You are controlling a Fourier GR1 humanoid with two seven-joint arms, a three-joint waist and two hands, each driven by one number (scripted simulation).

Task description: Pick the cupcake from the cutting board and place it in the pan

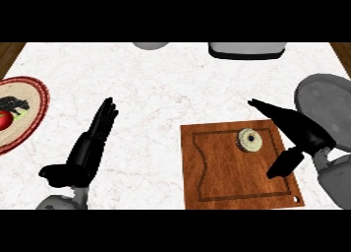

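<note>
Cupcake sits on the cutting board, right hand spread open beside it, left hand flat, fingers straight.

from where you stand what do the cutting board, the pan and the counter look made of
The cutting board looks like reddish-brown wood with a smooth finish: grain streaks and a routed groove show. The pan looks like dull grey metal, matte, though a coating can't be ruled out. The counter looks like polished white marble or similar stone, with faint pinkish veins.
</note>
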